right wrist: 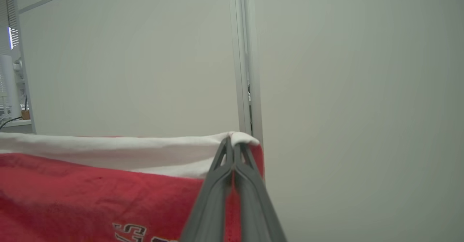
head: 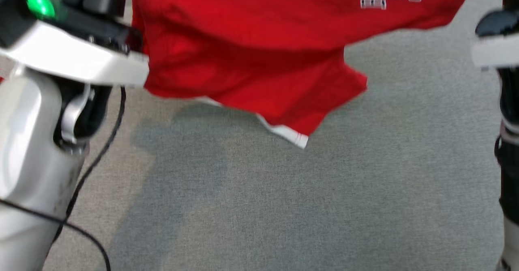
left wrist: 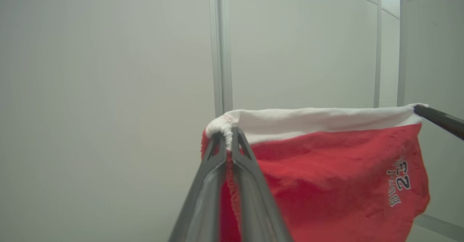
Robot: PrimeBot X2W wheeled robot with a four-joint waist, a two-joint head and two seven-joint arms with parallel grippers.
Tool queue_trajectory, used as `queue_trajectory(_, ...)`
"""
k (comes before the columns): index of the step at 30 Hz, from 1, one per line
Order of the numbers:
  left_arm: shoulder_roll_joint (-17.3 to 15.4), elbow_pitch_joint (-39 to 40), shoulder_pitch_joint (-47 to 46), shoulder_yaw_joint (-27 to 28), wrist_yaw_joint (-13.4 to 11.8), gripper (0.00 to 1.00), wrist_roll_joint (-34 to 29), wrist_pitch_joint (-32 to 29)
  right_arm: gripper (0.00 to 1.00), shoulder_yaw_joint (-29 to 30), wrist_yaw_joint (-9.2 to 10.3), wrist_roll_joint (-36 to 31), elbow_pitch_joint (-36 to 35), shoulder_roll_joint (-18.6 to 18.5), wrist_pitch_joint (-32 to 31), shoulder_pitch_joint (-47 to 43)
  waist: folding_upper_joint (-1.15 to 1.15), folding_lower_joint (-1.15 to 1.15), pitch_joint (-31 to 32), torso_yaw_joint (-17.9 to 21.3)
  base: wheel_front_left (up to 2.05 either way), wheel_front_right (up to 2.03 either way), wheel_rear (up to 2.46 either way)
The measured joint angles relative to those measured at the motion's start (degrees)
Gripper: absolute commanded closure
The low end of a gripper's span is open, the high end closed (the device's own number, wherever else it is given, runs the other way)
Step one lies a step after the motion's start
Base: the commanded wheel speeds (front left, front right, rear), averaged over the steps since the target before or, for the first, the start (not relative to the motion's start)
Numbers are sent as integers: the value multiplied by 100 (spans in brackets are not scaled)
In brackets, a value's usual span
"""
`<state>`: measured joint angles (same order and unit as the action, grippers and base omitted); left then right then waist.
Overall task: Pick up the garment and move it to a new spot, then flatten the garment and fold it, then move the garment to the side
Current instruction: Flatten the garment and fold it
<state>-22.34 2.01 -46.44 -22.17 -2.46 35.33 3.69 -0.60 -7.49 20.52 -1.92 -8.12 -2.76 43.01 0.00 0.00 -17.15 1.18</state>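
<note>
Red garment (head: 251,39), white band (left wrist: 319,120) (black-white lettering (left wrist: 400,180)); grey carpet (head: 324,202).

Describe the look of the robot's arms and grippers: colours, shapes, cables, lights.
The left arm has a silver-white shell with black joints, a green light and thin black cables beside it. The right arm is banded black and white. The left gripper and right gripper each have two long, dark grey fingers tapering to thin tips.

Open room under the hanging garment (head: 251,48) above carpet (head: 324,202), black cable (head: 116,127) dangling left, wall (left wrist: 108,90) ahead
</note>
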Motion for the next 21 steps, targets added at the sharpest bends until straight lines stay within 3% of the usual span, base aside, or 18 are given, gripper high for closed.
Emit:
queue_trajectory(12,726,-2791,-2251,-111,550,100,-279,857,100,-564,1,77,2427,145,683,2719,0,0,-756,-115,0,0,0)
queue_trajectory(21,1195,-5130,-2810,-80,824,100,-141,1077,100,-1184,1,333,4810,413,1078,3640,0,0,-809,-60,0,0,0)
